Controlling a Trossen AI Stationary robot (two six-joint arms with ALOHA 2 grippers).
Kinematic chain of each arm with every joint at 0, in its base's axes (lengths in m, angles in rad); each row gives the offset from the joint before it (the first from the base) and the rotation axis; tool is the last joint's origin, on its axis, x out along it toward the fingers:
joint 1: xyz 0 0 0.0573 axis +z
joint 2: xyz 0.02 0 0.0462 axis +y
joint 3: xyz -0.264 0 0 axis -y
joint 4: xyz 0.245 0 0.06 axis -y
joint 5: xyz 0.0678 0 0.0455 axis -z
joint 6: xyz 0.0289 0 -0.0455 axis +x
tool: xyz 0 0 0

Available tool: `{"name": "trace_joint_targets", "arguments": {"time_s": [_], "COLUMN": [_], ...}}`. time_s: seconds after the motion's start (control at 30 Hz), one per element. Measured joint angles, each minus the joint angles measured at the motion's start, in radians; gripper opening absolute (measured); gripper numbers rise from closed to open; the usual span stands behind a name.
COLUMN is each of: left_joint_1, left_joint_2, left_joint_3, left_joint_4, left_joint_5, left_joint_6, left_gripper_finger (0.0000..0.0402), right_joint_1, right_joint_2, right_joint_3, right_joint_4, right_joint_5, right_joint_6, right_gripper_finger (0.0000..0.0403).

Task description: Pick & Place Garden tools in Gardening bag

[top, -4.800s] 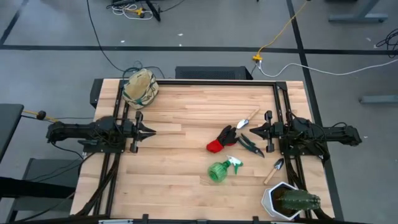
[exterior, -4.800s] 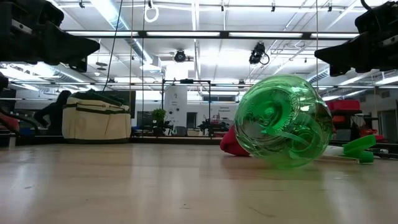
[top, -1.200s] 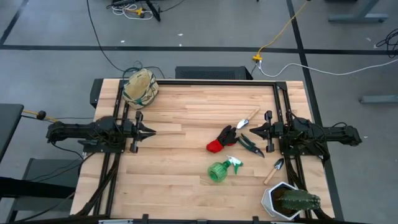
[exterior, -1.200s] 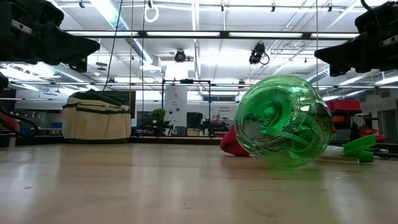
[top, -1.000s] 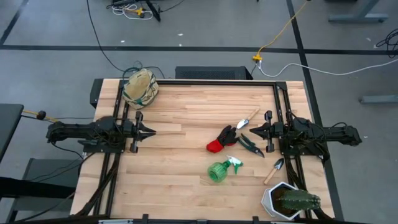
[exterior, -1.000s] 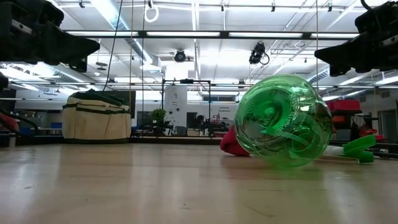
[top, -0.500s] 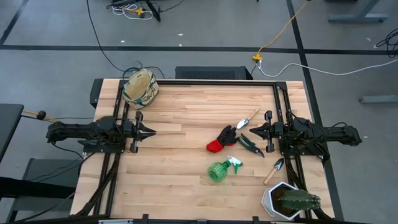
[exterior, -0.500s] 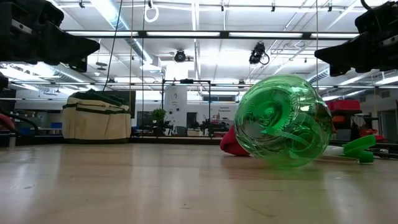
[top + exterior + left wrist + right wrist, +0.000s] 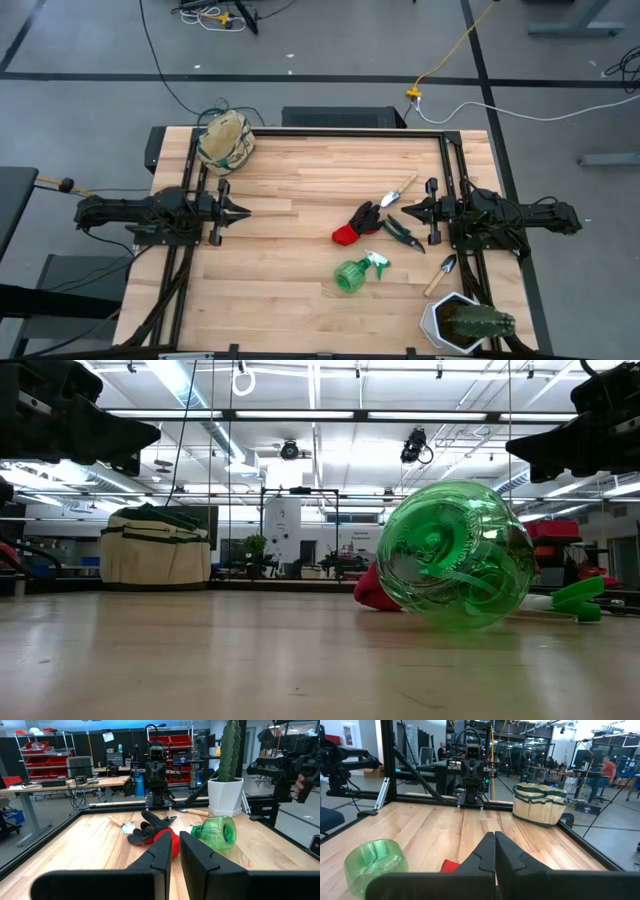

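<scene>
Seen from above: pale wooden slatted surface (image 9: 300,170) framed by black rails, filling the middle of the frame.

At the left edge, mid-height: left claw (image 9: 240,212), raised off the wood, fingers drawn nearly together with a thin gap, nothing between them. At the right edge, mid-height: right claw (image 9: 407,209), fingers pressed fully together, also holding nothing. Both pointing inward, toward each other.

In the upper left corner of the surface: small rounded beige fabric gardening bag with green trim (image 9: 225,141), well apart from all the tools.

Right of centre, clustered near the right claw:
- red-and-black work glove (image 9: 356,224), lying flat;
- wooden-handled metal hand trowel (image 9: 398,191), just above and right of the glove;
- dark-handled pruning shears (image 9: 401,232), just right of the glove, below the right claw;
- translucent green plastic spray bottle (image 9: 358,272), on its side, below the glove;
- second wooden-handled metal trowel (image 9: 441,273), lower right, near the pot.

In the lower right corner: white pot holding a green cactus (image 9: 462,323).

From table height: green bottle (image 9: 455,555) large at right of centre, bag (image 9: 155,547) far off at the left.
</scene>
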Motion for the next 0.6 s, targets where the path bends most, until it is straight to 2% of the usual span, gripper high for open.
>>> {"name": "trace_joint_targets", "arguments": {"time_s": [0.6], "left_joint_1": [0.000], "left_joint_2": [0.000], "left_joint_3": [0.000], "left_joint_4": [0.000], "left_joint_5": [0.000], "left_joint_6": [0.000], "left_gripper_finger": [0.0044], "right_joint_1": [0.000], "right_joint_2": [0.000], "right_joint_3": [0.000], "right_joint_4": [0.001], "right_joint_5": [-0.003], "right_joint_6": [0.031], "right_gripper_finger": [0.0000]}}
